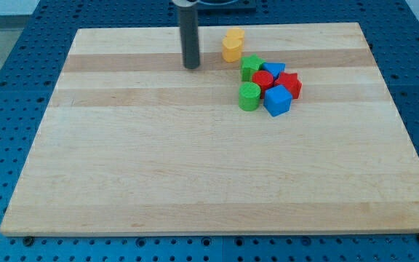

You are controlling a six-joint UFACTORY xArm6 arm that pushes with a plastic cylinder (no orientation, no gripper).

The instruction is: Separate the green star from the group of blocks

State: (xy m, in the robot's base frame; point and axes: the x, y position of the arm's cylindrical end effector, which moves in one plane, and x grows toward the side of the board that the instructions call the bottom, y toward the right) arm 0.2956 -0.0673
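While your rod carries no fingers to open or close, you see my tip [191, 66] resting on the worktop [158, 167] well to the view's left of the green star [251, 68], which touches the red, blue and green blocks clustered near the yellow block [232, 44].

My tip [191, 66] stands left of the block cluster [269, 86] near the board's [195, 175] top.
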